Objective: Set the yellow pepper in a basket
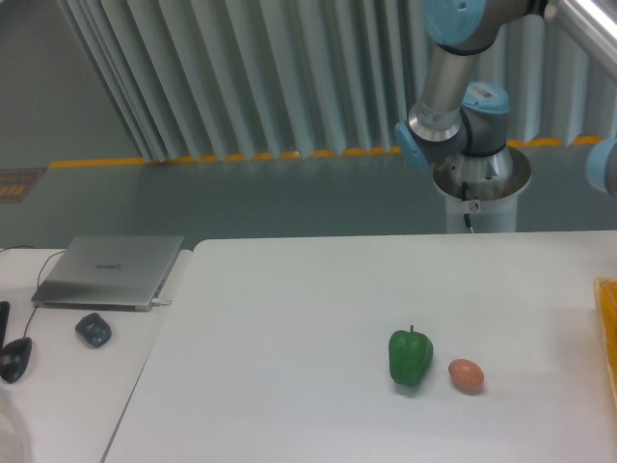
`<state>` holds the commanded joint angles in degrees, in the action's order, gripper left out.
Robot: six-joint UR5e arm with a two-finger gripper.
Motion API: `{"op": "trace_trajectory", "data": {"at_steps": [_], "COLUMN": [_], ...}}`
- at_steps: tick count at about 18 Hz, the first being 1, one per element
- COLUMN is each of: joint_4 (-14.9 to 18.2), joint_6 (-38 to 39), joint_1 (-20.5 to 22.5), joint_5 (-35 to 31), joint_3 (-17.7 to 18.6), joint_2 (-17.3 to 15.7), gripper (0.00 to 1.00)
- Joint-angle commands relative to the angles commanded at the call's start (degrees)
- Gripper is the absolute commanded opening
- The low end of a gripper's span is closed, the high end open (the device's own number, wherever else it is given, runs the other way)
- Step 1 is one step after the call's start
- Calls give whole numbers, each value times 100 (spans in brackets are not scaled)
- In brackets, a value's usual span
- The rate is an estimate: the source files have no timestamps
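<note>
The yellow pepper is not in view. The basket (608, 333) shows only as an orange-yellow edge at the right border of the frame. A green bell pepper (410, 357) stands on the white table (289, 318), with a small brown-orange egg (466, 375) just to its right. Only the arm's base and upper joints (453, 116) show at the top right behind the table. The gripper is out of the frame.
A closed grey laptop (111, 271) lies on a side table at the left, with a dark small object (93, 330) and a black mouse (14, 358) near it. The robot's pedestal (480, 183) stands behind the table's far edge.
</note>
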<state>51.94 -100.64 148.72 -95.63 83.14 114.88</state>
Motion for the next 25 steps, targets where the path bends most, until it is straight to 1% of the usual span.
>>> {"op": "trace_trajectory", "data": {"at_steps": [1,5,7,10,12,13,15,17,21,22,23,25], "joint_4": [44,474,1008,1466,1879,1959,1995,2039,2443,2522,2531,2532], "joint_6": [0,79,88,210,517,606,738,756,852,1148,1352,1477], "joint_1": [-79,-317,-413,-589,-747,-870,-1098,-1204,-1389,-1424,-1433,-1433], "joint_5": [-26,-44,-44,-35,-44,-52,26,70,167,324,534,747], "joint_3": [0,-52,-228,-281,-246,-203,17,158,246,246,263,369], "joint_2": [-44,-123,-132,-193,-237,-272,-509,-641,-870,-879,-923,-1019], "gripper": [100,100,100,100,100,100,100,100,100,100,100,100]}}
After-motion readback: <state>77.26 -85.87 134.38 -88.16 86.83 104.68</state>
